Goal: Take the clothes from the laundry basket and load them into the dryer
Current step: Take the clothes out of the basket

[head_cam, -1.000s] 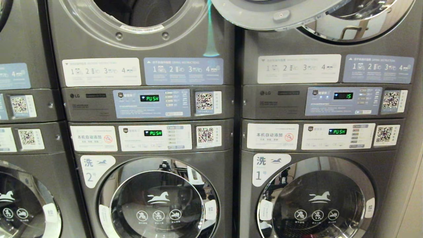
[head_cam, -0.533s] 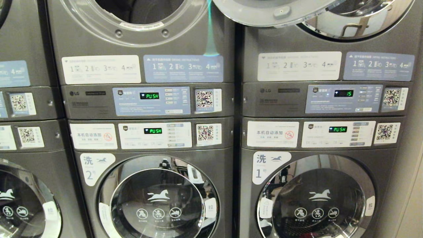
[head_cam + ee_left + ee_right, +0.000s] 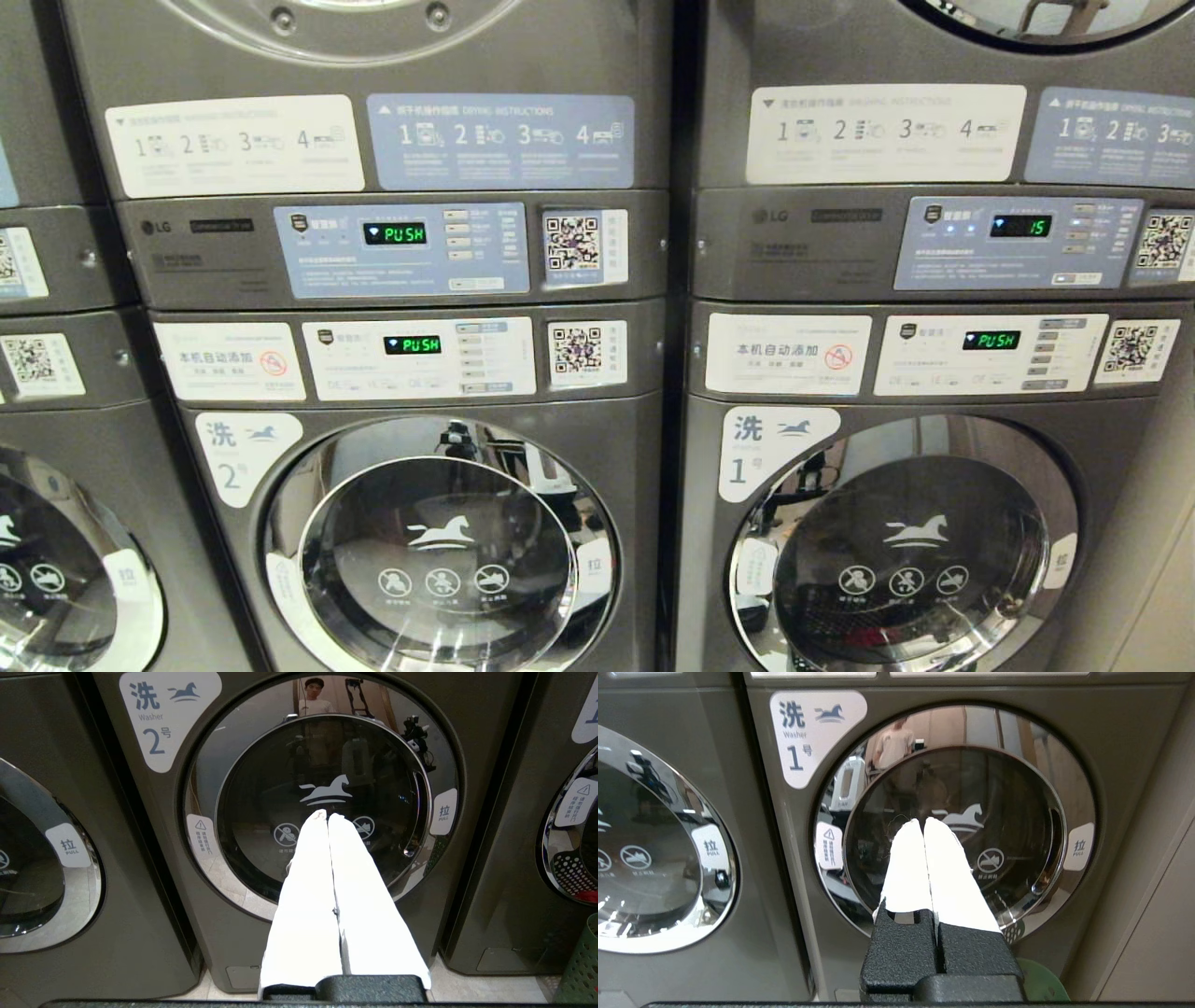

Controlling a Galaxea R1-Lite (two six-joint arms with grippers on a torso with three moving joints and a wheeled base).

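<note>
The dryer shows only as the lower rim of its round opening (image 3: 345, 23) at the top edge of the head view, above the blue panel reading PUSH (image 3: 401, 247). The laundry basket, green with round holes, stands on the floor beside the machine marked 1: a corner (image 3: 581, 961) in the left wrist view and a bit of rim (image 3: 1041, 984) in the right wrist view. The clothes are out of direct view. My left gripper (image 3: 327, 816) is shut and empty, facing washer 2's door. My right gripper (image 3: 923, 822) is shut and empty, facing washer 1's door. Neither arm appears in the head view.
Two shut chrome-rimmed washer doors fill the lower half, marked 2 (image 3: 439, 551) and 1 (image 3: 906, 551). A third stack (image 3: 56, 560) stands at the left and a beige wall (image 3: 1158, 579) at the right. A person is mirrored in the door glass (image 3: 314, 690).
The whole head view has shifted: the machines have slid upward and look nearer, and the swung-open upper door has left the frame. That is the camera moving.
</note>
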